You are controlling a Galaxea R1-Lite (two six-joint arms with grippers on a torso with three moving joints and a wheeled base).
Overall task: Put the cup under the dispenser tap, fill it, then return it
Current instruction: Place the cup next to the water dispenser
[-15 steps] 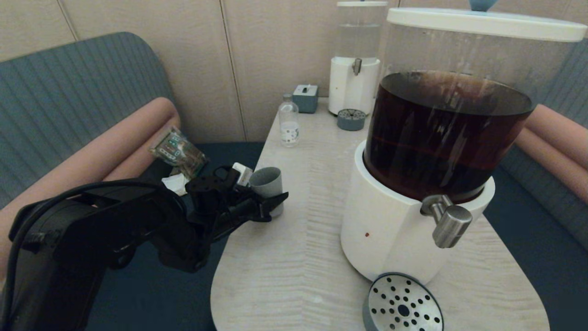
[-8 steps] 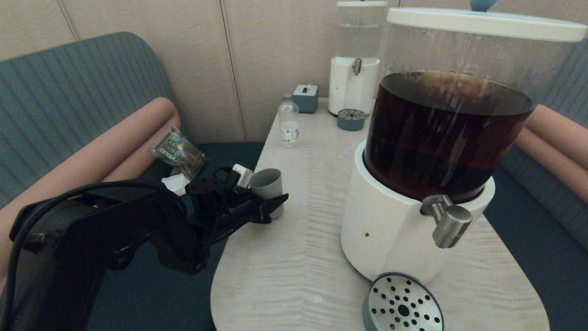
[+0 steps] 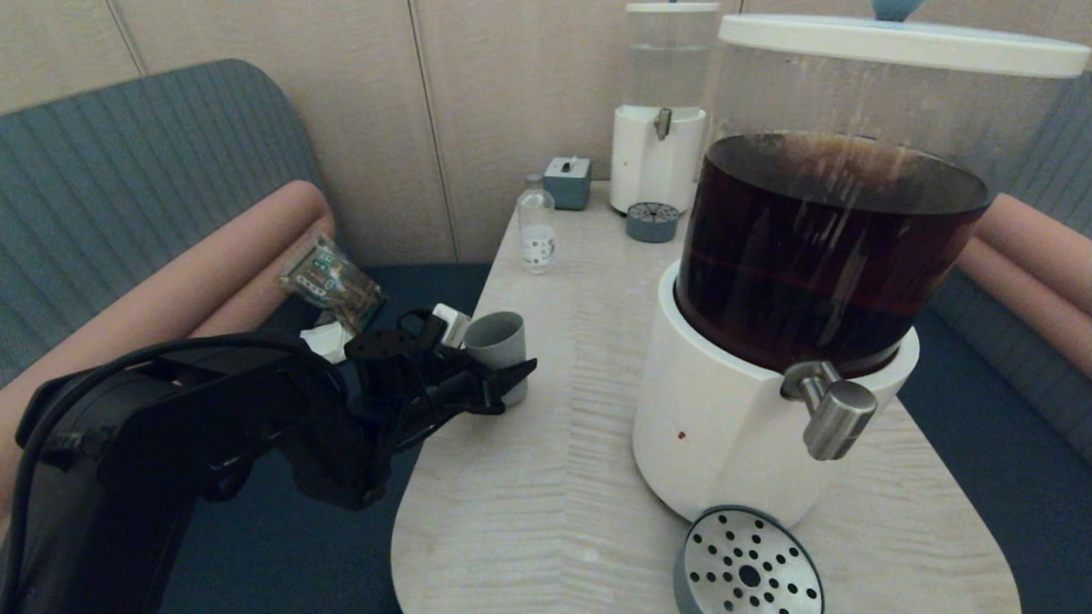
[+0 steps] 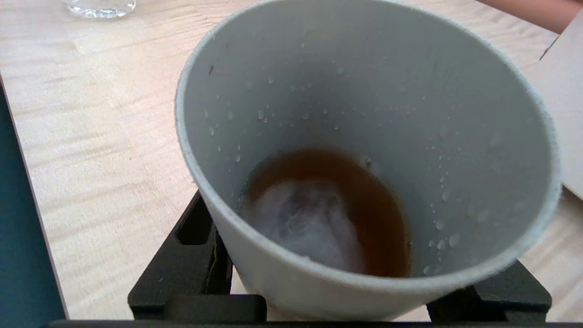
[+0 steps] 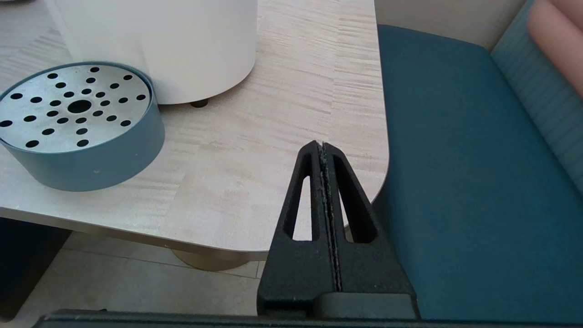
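The left end effector (image 3: 503, 381) held the cup (image 3: 497, 341) around its lower body at the left edge of the tabletop (image 3: 563, 477), well apart from the dispenser tap (image 3: 832, 415) on the right. A shallow pool of brown liquid sat inside. So close to the edge, a careless release could tip it onto the seat. The right end effector (image 5: 323, 148) was pressed closed, empty, beyond the tabletop's right corner.
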